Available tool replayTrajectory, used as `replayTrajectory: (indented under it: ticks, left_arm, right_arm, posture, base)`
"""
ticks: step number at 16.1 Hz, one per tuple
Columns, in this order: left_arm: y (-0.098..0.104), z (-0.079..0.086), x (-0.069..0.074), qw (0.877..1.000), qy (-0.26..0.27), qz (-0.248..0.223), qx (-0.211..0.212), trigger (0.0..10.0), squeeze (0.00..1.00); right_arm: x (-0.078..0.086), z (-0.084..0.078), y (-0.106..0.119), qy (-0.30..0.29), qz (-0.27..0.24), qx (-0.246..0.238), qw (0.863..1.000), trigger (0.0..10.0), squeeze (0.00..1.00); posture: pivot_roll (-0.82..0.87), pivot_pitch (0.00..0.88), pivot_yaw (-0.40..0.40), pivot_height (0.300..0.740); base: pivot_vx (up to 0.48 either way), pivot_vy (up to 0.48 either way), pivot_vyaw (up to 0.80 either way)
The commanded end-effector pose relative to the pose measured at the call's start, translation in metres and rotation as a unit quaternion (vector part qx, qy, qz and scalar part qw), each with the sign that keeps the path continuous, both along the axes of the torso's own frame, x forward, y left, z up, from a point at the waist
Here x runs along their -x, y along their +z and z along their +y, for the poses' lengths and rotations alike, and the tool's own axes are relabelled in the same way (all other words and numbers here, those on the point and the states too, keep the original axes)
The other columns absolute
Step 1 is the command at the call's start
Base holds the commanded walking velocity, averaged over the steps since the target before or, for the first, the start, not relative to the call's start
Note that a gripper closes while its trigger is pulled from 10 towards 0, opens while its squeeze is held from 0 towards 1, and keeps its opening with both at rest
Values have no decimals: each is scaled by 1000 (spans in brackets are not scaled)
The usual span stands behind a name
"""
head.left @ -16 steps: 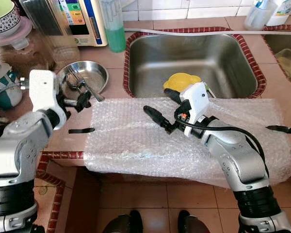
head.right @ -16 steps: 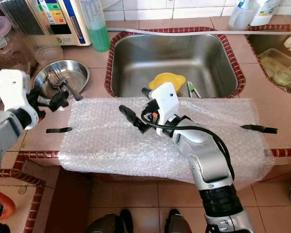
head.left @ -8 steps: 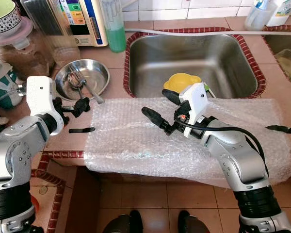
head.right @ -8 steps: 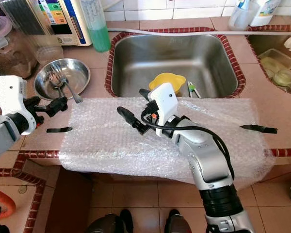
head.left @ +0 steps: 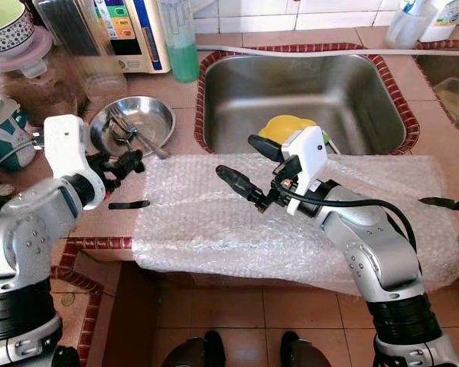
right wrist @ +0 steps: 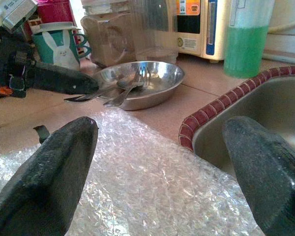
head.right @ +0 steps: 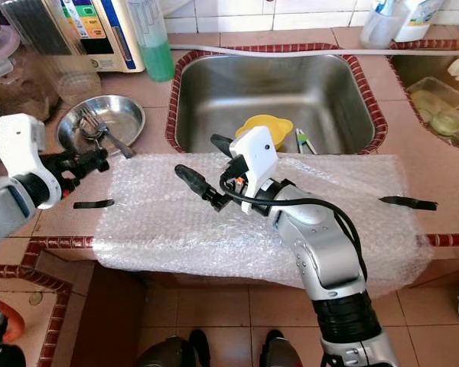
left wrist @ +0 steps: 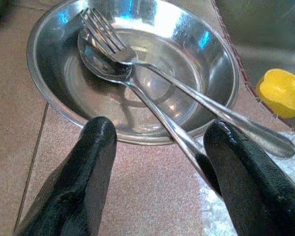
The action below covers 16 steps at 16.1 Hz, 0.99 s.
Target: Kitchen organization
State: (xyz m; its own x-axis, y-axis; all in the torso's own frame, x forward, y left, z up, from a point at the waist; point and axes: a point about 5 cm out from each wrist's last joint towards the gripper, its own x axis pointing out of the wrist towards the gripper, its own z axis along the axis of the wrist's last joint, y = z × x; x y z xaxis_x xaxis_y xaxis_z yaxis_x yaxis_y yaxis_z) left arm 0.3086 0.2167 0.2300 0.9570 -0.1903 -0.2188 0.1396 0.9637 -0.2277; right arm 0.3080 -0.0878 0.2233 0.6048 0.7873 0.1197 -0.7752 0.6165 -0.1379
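Left gripper (left wrist: 160, 162), jaws apart, straddles spoon (left wrist: 137, 93) handle beside steel bowl (left wrist: 49, 93); right gripper (head.left: 249, 164), jaws apart, above bubble wrap (head.left: 214, 222).

Stainless steel sink basin (head.left: 306, 92) sits recessed in the terracotta tiled counter (head.left: 164, 88). A green liquid soap bottle (head.left: 180, 42) stands just beside its corner. A teal rabbit-print mug (right wrist: 59, 45) stands near a clear brown-filled jar (head.left: 34, 76).

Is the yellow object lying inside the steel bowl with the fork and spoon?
No, the yellow object sits in the sink, while the steel bowl stands on the counter beside it.
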Motion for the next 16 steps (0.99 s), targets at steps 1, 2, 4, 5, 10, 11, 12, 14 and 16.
replayTrajectory:
  ticks: [1, 2, 4, 5, 10, 11, 12, 14, 16]
  left_arm:
    - [5, 2, 3, 1000, 2, -4, 9, 10000, 0]
    - [6, 3, 3, 1000, 2, -5, 10, 10000, 0]
    - [8, 4, 3, 1000, -2, -4, 6, 10000, 0]
    - [8, 4, 3, 1000, -2, -3, 4, 10000, 0]
    - [-15, -9, 17, 1000, 4, 23, -14, 10000, 0]
    - [-15, -9, 17, 1000, 10, 22, -10, 10000, 0]
    - [-13, -8, 18, 1000, 12, 19, 0, 10000, 0]
    - [-11, -6, 17, 1000, 17, 15, -2, 10000, 0]
    - [-9, -5, 17, 1000, 22, 9, -1, 10000, 0]
  right_arm:
    - [4, 3, 5, 9, -16, 2, 1000, 10000, 0]
    - [4, 3, 5, 9, -16, 3, 1000, 10000, 0]
    - [4, 3, 5, 10, -18, 5, 1000, 10000, 0]
    - [4, 3, 5, 10, -18, 6, 1000, 10000, 0]
    - [7, 7, 3, 25, -14, 5, 1000, 10000, 0]
    - [8, 8, 2, 30, -9, 4, 1000, 10000, 0]
    - [10, 7, -1, 30, -10, 8, 999, 10000, 0]
    - [15, 7, -3, 27, -20, 6, 999, 10000, 0]
    - [16, 0, -9, -8, -35, 16, 999, 10000, 0]
  posture:
    - [-34, 249, 85, 740]
    - [-34, 248, 85, 740]
    - [-32, 247, 86, 740]
    - [-32, 247, 86, 740]
    - [-33, 251, 82, 740]
    - [-32, 250, 80, 740]
    - [-31, 250, 79, 740]
    - [-28, 248, 77, 740]
    - [-30, 247, 78, 740]
  base:
    - [0, 0, 0]
    - [0, 0, 0]
    - [0, 0, 0]
    - [0, 0, 0]
    - [0, 0, 0]
    - [0, 0, 0]
    - [0, 0, 0]
    - [0, 0, 0]
    - [0, 0, 0]
